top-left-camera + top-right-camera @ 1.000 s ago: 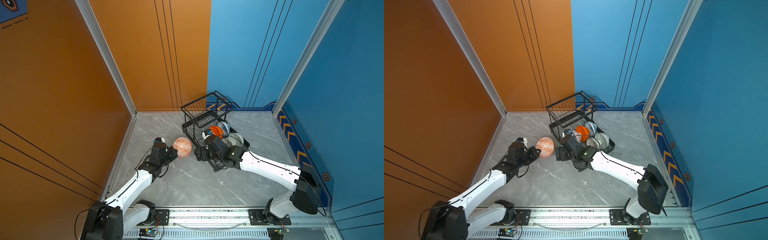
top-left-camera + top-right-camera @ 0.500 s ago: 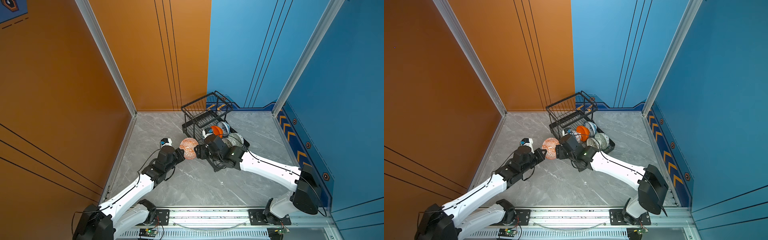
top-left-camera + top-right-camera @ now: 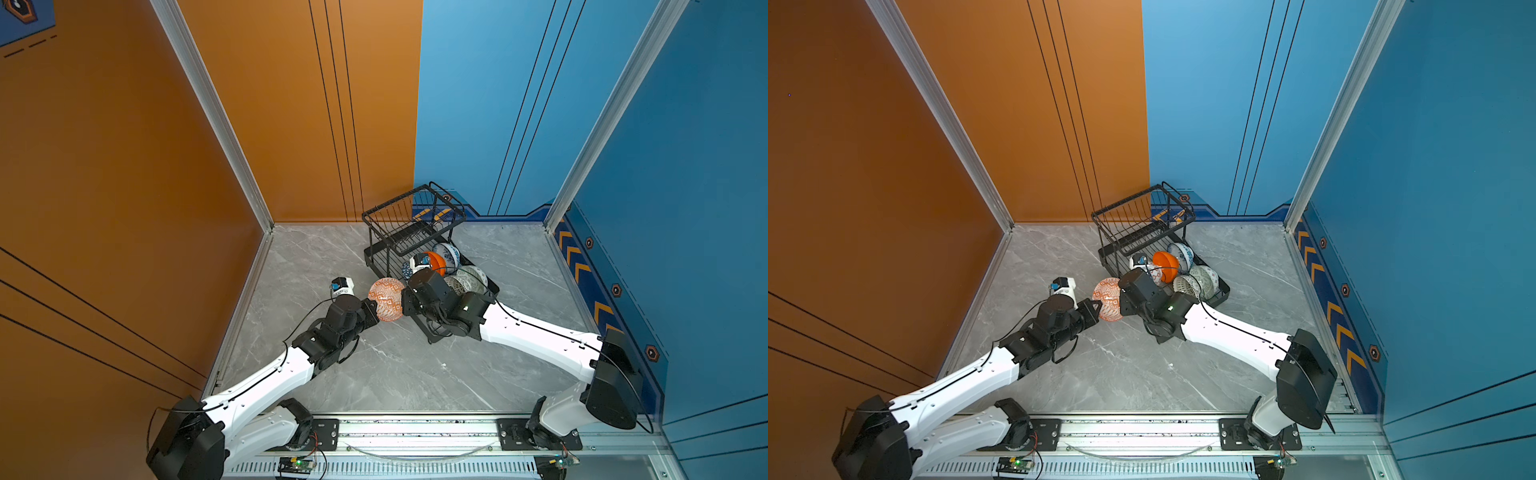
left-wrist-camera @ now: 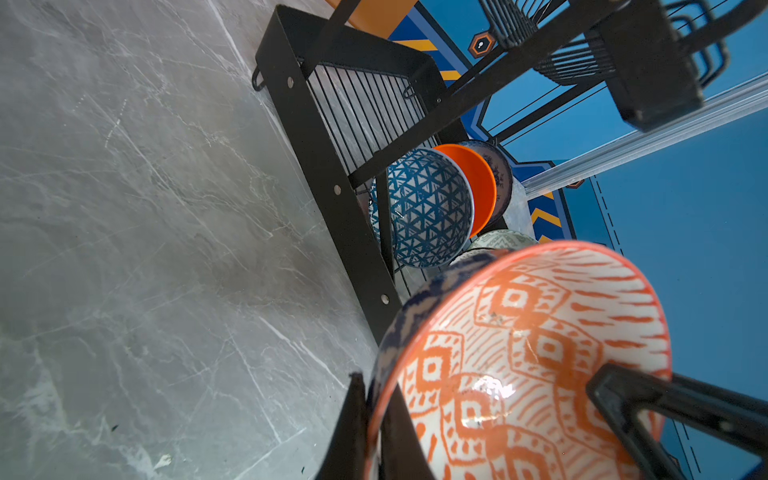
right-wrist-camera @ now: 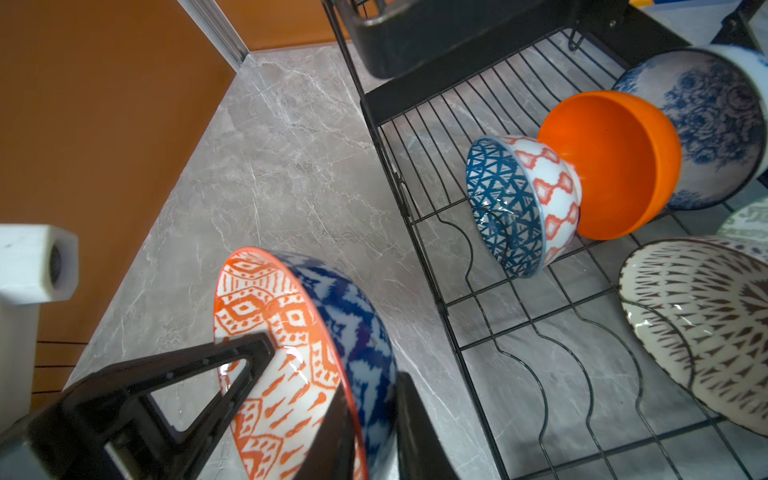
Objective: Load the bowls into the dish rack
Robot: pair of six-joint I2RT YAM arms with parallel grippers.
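Observation:
A red-orange patterned bowl (image 3: 386, 299) (image 3: 1106, 299) hangs on edge above the floor, just left of the black dish rack (image 3: 415, 232) (image 3: 1142, 224). My left gripper (image 3: 374, 309) (image 4: 376, 399) is shut on its rim from the left. From the rack side, my right gripper (image 3: 403, 301) (image 5: 374, 399) is closing on the opposite rim, one finger inside and one on the blue outer wall. On edge in the rack's lower tier stand the blue triangle bowl (image 5: 503, 203), orange bowl (image 5: 615, 162), floral bowl (image 5: 706, 124), black-lattice bowl (image 5: 706, 324) and pale green bowl (image 3: 473, 276).
The rack's raised basket (image 3: 411, 212) stands over the far end of the tier. Wavy slot wires (image 5: 561, 353) near the held bowl carry nothing. Orange wall (image 3: 166, 166) stands to the left, blue walls behind and to the right, and grey marble floor (image 3: 374, 374) spreads in front.
My left arm carried the red-orange bowl to the right, up to the rack's near corner. My right gripper, open a second ago, is closing on the bowl's other rim.

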